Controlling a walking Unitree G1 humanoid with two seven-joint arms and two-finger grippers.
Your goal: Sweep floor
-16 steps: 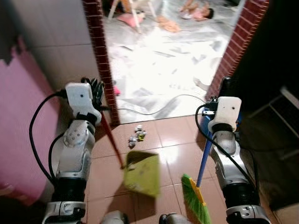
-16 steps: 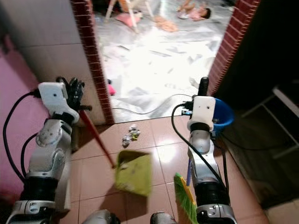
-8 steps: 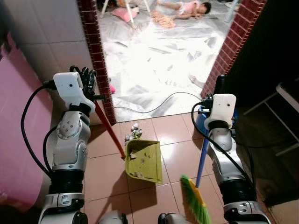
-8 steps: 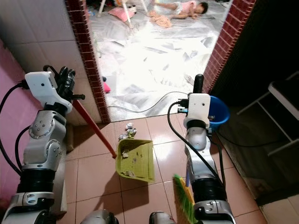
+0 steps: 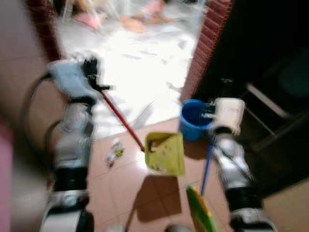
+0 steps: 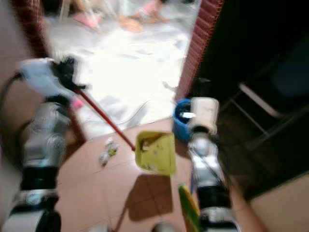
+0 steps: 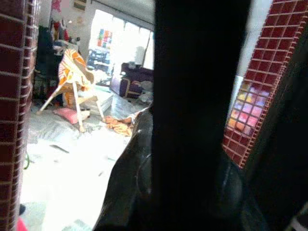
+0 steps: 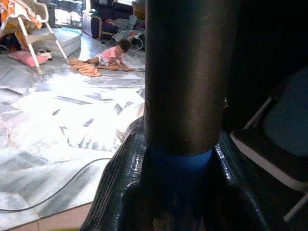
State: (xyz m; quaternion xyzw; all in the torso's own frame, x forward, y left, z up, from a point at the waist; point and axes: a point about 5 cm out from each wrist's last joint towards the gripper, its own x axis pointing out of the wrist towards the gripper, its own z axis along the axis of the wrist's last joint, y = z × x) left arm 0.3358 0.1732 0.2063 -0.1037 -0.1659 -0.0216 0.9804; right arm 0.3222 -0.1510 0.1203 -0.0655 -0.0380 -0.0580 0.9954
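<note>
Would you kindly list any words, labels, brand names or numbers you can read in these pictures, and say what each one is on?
None can be read.
Dustpan: no lettering shows; head views are motion-blurred.
Blue bucket: no label shows.
Colourful posters on the far wall: too small and blurred to read.

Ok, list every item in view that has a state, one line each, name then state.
dustpan: lifted off the tiles, tilted, bits of litter inside, held by its red handle.
left gripper: shut on the dustpan's handle.
broom: upright, green bristles down near the floor.
right gripper: shut on the broom's blue handle.
blue bucket: upright beside the brick pillar.
crumpled litter: loose on the tiles, unswept.
</note>
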